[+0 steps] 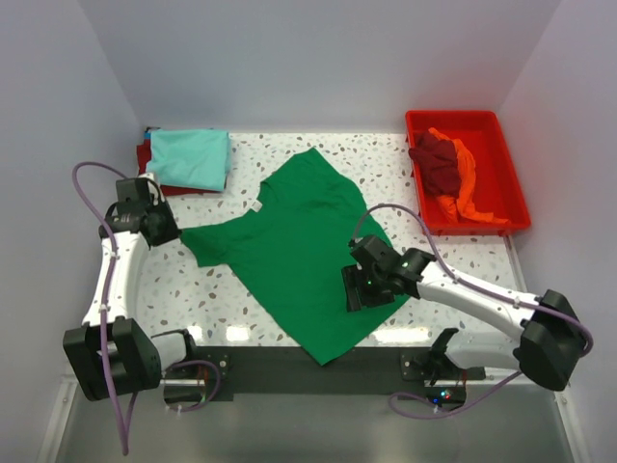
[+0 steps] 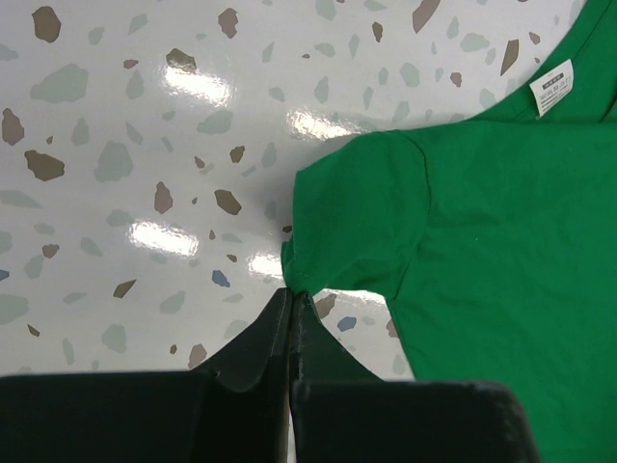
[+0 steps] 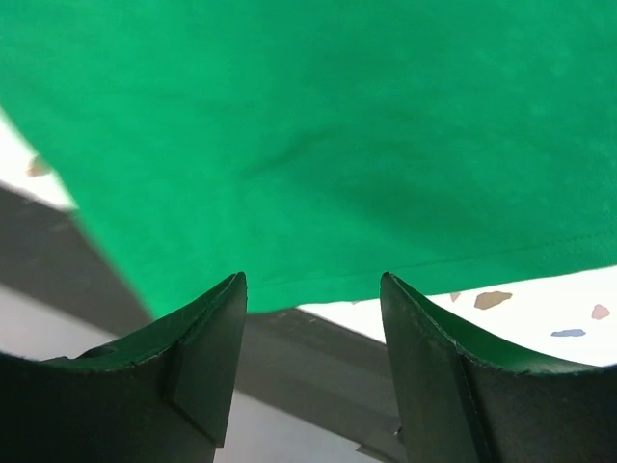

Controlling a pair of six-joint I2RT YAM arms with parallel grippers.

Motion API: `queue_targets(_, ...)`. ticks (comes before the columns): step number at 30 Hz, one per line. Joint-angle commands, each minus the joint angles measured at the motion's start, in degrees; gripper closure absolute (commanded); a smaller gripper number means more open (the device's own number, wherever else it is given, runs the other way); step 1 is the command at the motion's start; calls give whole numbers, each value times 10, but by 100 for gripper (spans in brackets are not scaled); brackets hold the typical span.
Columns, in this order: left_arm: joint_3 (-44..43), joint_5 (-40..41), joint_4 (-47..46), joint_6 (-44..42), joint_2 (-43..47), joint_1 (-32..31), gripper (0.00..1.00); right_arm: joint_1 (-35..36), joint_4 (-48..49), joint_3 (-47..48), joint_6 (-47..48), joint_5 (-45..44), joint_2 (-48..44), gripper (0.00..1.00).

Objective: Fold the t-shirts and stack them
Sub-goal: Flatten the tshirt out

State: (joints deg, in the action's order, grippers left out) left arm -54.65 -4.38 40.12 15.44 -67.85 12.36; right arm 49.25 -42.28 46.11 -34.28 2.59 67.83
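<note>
Fig. 1: My left pincer pinches the sleeve corner of the green shirt (jaws closed tight); my right pincer gapes wide over the hem.

Green t-shirt: bright green, short-sleeved, spread nearly flat at centre of the worktop, set diagonally. Collar toward 11 o'clock, white neck label showing; hem toward 5 o'clock. The sleeve at 9 o'clock is drawn to a point and pinched in the closed left claw.

Light teal t-shirt: folded, at 10 o'clock, lying on a folded dark red garment.

Dark red t-shirt and orange t-shirt: crumpled together in the red tray at 2 o'clock.
</note>
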Motion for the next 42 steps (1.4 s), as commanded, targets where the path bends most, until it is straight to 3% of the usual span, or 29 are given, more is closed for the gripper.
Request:
queue_targets(1, 0, -11, -19, -11, 4, 5, 100, 0, 55, -29, -47, -50, 26, 39)
queue_targets(13, 8, -5, -14, -10, 26, 6, 100, -15, 88, -5, -54, -144, 167, 36)
queue_targets(22, 15, 7, -8, -12, 50, 5, 100, -107, 109, 54, 10, -148, 269, 36)
queue_targets(34, 45, -74, -17, 15, 81, 5, 100, -174, -2, 431, 103, -189, 498, 36)
queue_targets(38, 47, -88, -18, 14, 84, 5, 100, -173, -8, 485, 113, -168, 477, 35)
queue_targets(42, 46, -92, -20, 12, 81, 5, 100, -169, -10, 457, 114, -151, 386, 34)
